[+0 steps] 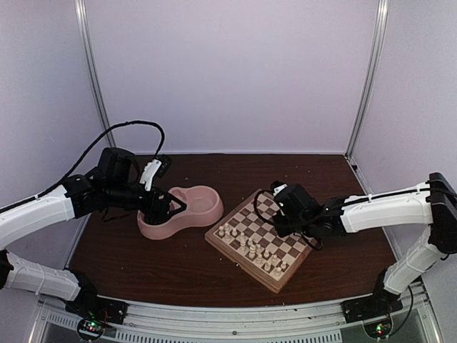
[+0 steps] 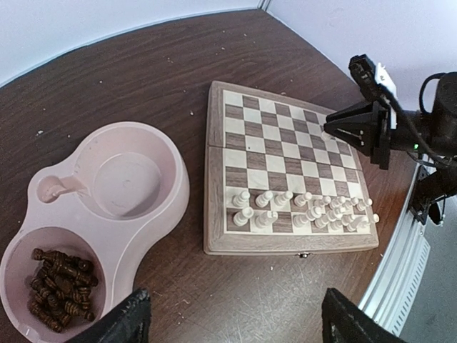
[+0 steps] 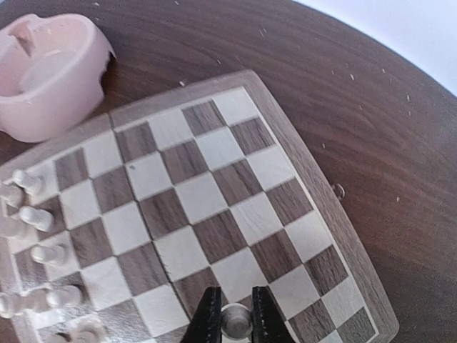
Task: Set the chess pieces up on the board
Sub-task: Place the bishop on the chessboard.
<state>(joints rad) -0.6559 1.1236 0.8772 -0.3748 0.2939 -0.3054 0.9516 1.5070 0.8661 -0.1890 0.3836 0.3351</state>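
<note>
Board (image 2: pixel 213 171) and pink dish (image 2: pixel 178 187) numbered one each on the dark table (image 1: pixel 143 266), with a narrow strip of tabletop between them. The board sat turned, one corner pointing at the arms and lying close to the table's near edge. The dish had two bowls. The one nearer the left arm held a heap of dark brown pieces (image 2: pixel 61 287), too tangled to count.

Cream-white chess pieces (image 2: pixel 300 211) stood in two rows along the board's near-left edge. There were roughly fifteen, too crowded at one end for an exact count. Bare squares covered the rest of the board, out to its far rim.

One more white piece (image 3: pixel 235 316) was pinched between the pressed-in fingers of the right gripper (image 3: pixel 235 330), over the squares by the board's right rim. Whether it touched the wood could not be told.

The left gripper (image 1: pixel 163 207) hung above the dish with its jaws spread wide, holding nothing.
</note>
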